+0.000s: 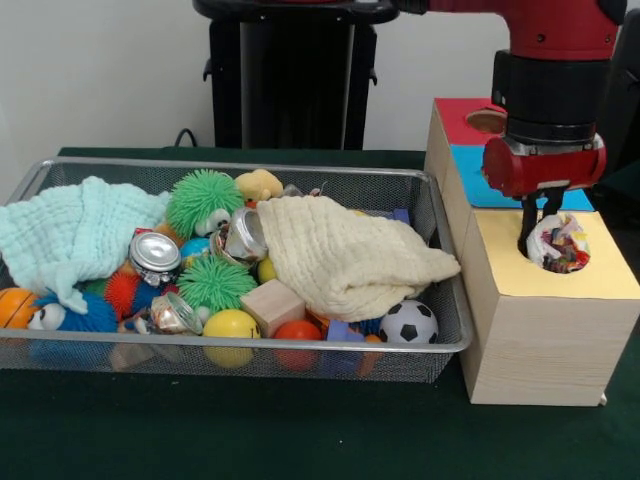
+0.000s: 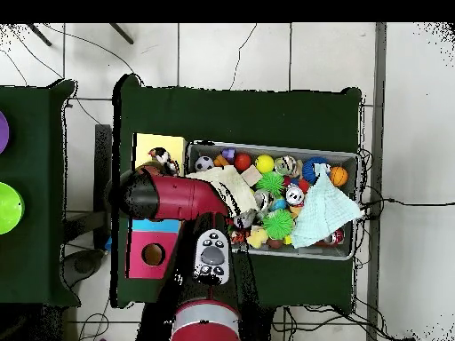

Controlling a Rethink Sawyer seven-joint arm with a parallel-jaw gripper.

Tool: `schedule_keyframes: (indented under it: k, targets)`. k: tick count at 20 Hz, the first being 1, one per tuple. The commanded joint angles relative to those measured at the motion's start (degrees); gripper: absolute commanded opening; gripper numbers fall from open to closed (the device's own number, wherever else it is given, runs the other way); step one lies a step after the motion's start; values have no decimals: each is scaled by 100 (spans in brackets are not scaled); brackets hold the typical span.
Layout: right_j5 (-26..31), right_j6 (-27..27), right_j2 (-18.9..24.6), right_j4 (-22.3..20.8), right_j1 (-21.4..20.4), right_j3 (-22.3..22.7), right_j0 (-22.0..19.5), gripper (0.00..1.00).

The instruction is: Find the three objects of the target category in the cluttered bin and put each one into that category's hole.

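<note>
**Wrapper at the mouth of the yellow hole**

On the near end of the wooden box [image 1: 545, 330], at about three o'clock from the wire bin [image 1: 440, 250], a round hole [image 1: 570, 262] is cut in the yellow top. A crinkly, many-coloured wrapper [image 1: 557, 243] sits in that hole, bulging up above the rim. Directly over it, at twelve o'clock from the wrapper, hangs the gripper [image 1: 537, 225] with its dark fingers [image 1: 527, 222] pointing straight down and pinched narrow on the wrapper's upper edge. So the wrapper lies straight below the tool and already inside the hole's outline; I judge that letting go is all the coming move needs.

Farther back on the box, the blue panel [image 1: 470, 175] and then the red one with its own hole [image 1: 486, 121] stand beyond the gripper. In the bin, cloths [image 1: 340, 250], fuzzy balls [image 1: 204, 198] and cans [image 1: 155, 252] lie heaped.
</note>
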Motion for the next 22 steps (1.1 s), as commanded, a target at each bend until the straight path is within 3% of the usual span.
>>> schedule_keyframes:
  k: [1, 7, 11, 18, 22]
  targets:
    - [1151, 1631, -629, 192, 210, 123, 1, 0]
    - [832, 1594, -501, 293, 156, 228, -72, 0]
    - [483, 1453, -114, 403, -52, 403, -341, 0]
    - [1203, 1556, -338, 526, -480, 315, -130, 0]
    - [1260, 1583, -342, 550, -469, 268, -70, 0]
